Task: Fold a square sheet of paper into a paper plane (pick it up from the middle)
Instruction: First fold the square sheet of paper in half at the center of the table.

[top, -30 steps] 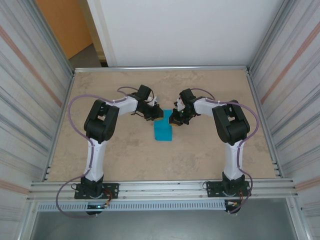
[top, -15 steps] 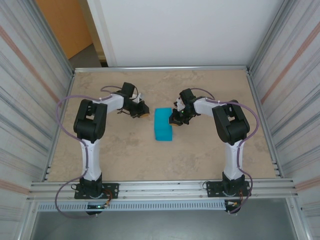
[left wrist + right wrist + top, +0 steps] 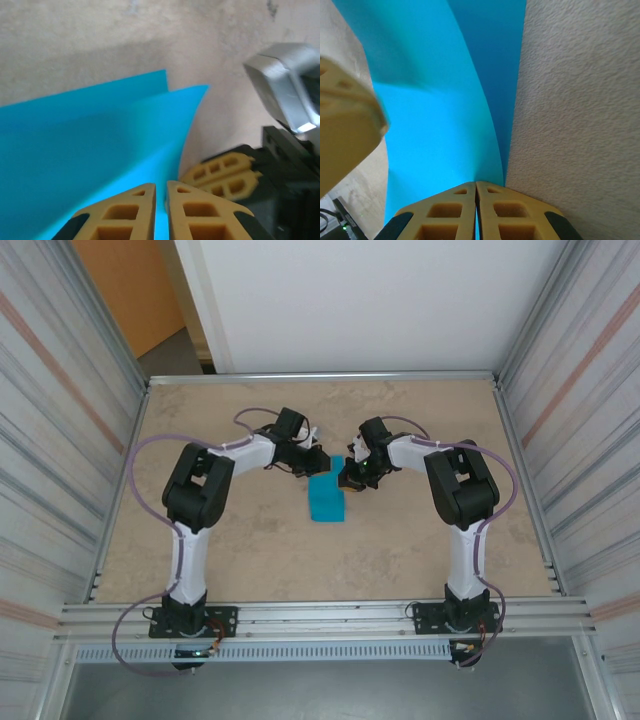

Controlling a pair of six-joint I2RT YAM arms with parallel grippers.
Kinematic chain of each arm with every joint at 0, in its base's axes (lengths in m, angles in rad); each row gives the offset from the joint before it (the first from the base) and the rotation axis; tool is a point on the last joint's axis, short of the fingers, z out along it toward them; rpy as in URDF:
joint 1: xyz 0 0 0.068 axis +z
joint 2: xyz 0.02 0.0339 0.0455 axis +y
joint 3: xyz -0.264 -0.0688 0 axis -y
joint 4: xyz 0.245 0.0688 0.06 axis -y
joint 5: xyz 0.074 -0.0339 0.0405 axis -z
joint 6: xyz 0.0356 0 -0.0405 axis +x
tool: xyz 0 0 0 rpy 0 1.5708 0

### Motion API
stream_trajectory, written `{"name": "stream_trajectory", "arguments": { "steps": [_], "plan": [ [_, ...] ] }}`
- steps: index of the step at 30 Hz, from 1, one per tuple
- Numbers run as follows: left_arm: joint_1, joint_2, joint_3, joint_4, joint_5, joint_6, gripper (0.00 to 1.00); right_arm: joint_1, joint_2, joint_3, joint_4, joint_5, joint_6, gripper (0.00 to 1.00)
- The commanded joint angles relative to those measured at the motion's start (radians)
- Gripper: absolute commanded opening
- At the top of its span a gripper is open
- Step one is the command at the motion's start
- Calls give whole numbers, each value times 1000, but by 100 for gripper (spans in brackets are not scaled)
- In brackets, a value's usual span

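A pale, mottled counter (image 3: 250, 550) takes up the middle of the top view, shut in by ribbed metal walls (image 3: 60, 440) on the left and right and a white panel (image 3: 360, 300) along its far edge

The left arm (image 3: 195, 490) rises from the lower left of the frame and the right arm (image 3: 460, 490) from the lower right. Both bend inward, and their wrists nearly meet just above the centre

The square sheet of paper (image 3: 326, 502) lies on the counter at the centre of the frame. It is plain teal and folded narrower, so it is longer up and down than across. Its upper end sits between the two wrists. In the left wrist view it shows two layers whose far edges meet at a small notch, and the right-hand layer lifts off the counter in a curve

The right pincer (image 3: 346, 478) is at the middle of the sheet's right edge. In the right wrist view its yellow fingers are clenched, and the curled edge of the sheet runs straight into the seam between them, so it grasps the paper

The left pincer (image 3: 322, 462) is at the sheet's upper left corner. Its fingers are pressed almost together, with teal showing through the thin slit; it is slightly open, tips over the paper, and whether they touch the sheet I cannot tell
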Motion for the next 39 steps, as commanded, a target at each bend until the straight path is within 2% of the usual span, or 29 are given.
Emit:
{"name": "stream_trajectory", "arguments": {
  "steps": [1, 7, 17, 24, 28, 32, 34, 39],
  "plan": [
    [16, 52, 54, -17, -14, -2, 16, -19, 120, -80, -182, 245, -23, 11],
    [35, 103, 97, -57, -54, 35, 16, -20, 125, -82, -184, 253, -26, 11],
    [136, 151, 139, -132, -112, 31, 15, -23, 122, -87, -194, 272, -30, 11],
    [145, 138, 206, -212, -150, 85, 15, -22, 126, -87, -193, 274, -24, 11],
    [145, 70, 218, -227, -112, 84, 15, -21, 121, -83, -193, 272, -22, 11],
    [130, -42, 145, -186, -69, 54, 15, -16, 115, -79, -194, 269, -20, 11],
    [112, -129, 73, -155, -57, 35, 15, -14, 113, -78, -194, 266, -17, 11],
    [53, -216, -112, -57, 12, -44, 15, -5, 114, -79, -194, 266, -13, 11]
  ]
}}
